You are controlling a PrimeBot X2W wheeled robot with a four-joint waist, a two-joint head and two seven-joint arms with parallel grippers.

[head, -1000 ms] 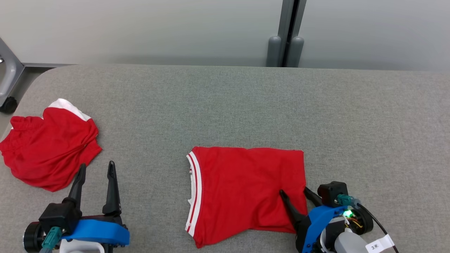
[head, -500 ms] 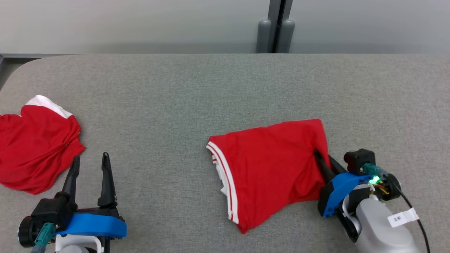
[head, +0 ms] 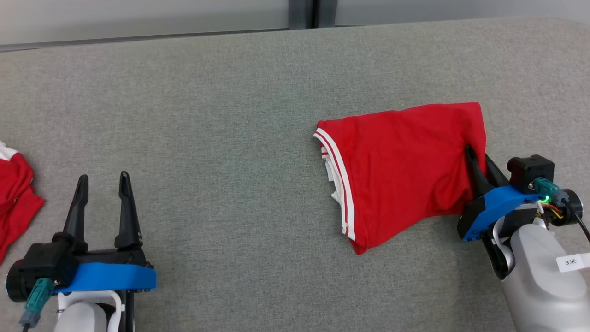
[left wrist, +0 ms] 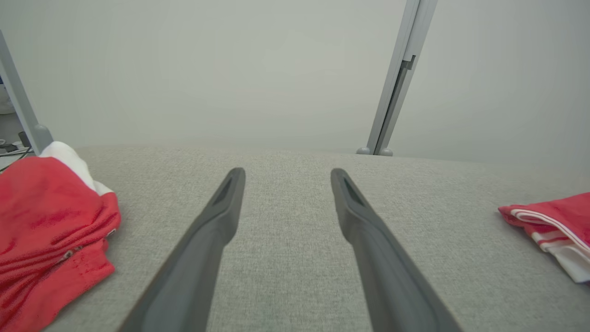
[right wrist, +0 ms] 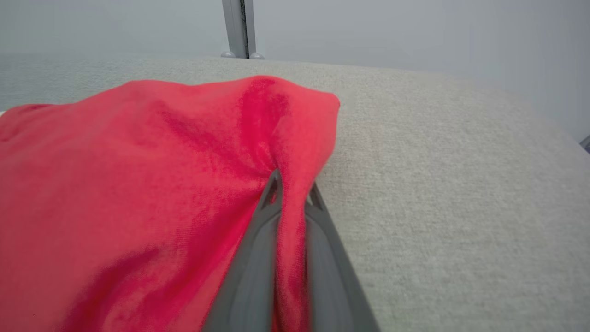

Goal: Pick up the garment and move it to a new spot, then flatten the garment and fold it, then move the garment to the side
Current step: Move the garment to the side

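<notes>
From the head view, the folded red garment (head: 405, 166) lay on the right half of the grey bench (head: 230, 115). Its long axis ran roughly left to right, tilted so that the right end sat farther from the robot. The white-striped hem (head: 339, 184) faced the robot's left, and the plain folded end faced right. The right pincer (head: 477, 154) was pressed together on that right edge, pinching a ridge of cloth, so nearly all of the garment stretched leftward from it. The left pincer (head: 103, 176) stood spread and empty over bare bench, well apart from the garment. A second red garment (head: 16, 203) lay crumpled at the far left edge.

In the left wrist view, the left pincer (left wrist: 286, 173) gaped wide with only bench (left wrist: 438, 193) between its fingers. The striped hem (left wrist: 548, 221) showed far off to the right and the second red garment (left wrist: 46, 221) to the left.

In the right wrist view, the right pincer (right wrist: 295, 182) gripped a fold of the garment (right wrist: 138, 175), which spread left from it, with bare bench (right wrist: 438, 184) to its right.

I judged the move aside to be the right arm's job. Dragging rightward along the long axis would trail the hem end.
</notes>
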